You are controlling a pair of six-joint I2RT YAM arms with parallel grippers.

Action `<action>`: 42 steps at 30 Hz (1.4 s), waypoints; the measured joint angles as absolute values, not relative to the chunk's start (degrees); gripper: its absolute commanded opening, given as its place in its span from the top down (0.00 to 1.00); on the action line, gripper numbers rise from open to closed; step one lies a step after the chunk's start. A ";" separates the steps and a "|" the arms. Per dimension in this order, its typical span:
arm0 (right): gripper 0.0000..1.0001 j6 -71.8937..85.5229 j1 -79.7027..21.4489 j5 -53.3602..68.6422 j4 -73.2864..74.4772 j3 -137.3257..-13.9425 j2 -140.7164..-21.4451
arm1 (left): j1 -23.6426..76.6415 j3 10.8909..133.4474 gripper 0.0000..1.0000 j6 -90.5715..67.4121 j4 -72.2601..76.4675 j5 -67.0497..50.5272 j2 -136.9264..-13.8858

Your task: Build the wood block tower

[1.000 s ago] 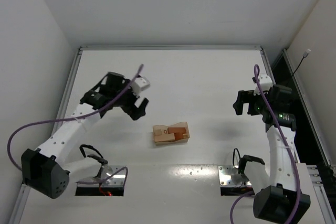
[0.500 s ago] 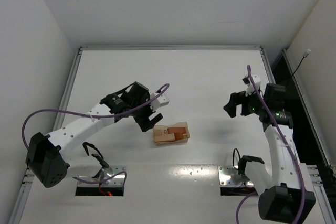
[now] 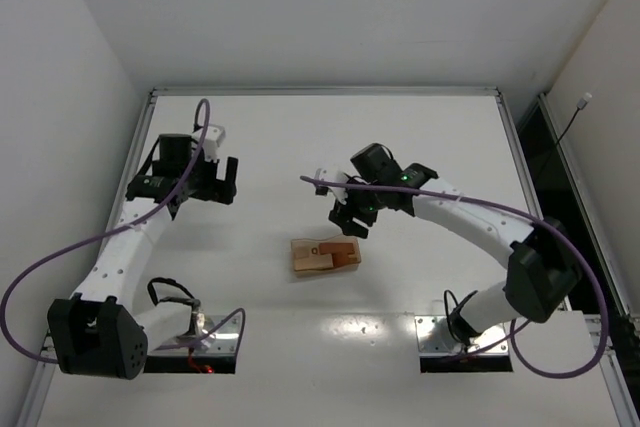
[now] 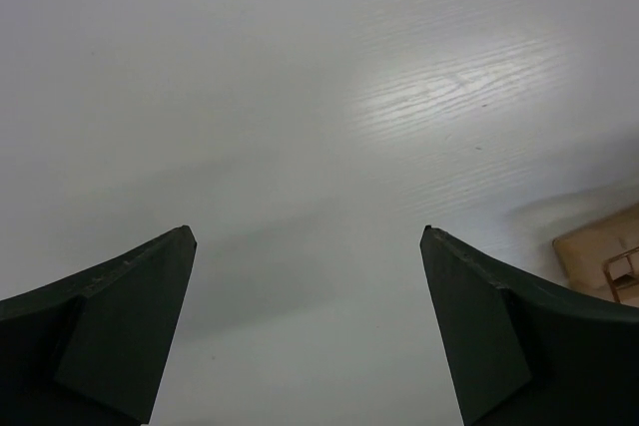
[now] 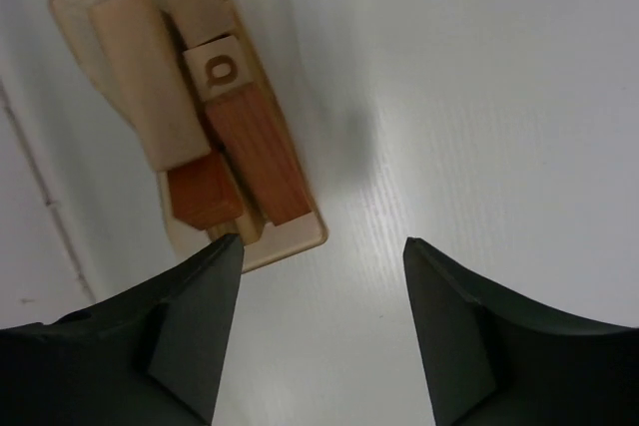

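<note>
The top camera looks down from above and behind the arms on the whole table. The left wrist camera looks low across bare table; the tray shows only at its right edge. The right wrist camera looks down, close on the tray and blocks. All three views share the tray.
</note>
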State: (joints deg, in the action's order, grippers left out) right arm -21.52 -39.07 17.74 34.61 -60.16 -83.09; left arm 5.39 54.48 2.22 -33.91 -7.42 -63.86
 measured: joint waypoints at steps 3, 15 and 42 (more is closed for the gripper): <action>0.48 -24.67 -39.66 15.33 33.54 -62.35 -86.61 | 2.31 53.60 0.06 1.58 -34.06 -8.21 -63.86; 0.54 -33.54 -40.14 14.52 32.42 -62.76 -94.00 | 0.36 53.47 0.06 0.95 -34.09 -10.48 -65.58; 0.78 -40.64 -40.75 19.09 37.85 -68.14 -105.34 | 0.25 54.70 0.06 0.86 -33.95 -10.68 -68.79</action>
State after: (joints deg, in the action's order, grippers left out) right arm -40.64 -40.75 19.09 37.85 -68.14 -105.34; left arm 0.25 54.70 0.86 -33.95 -10.68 -68.79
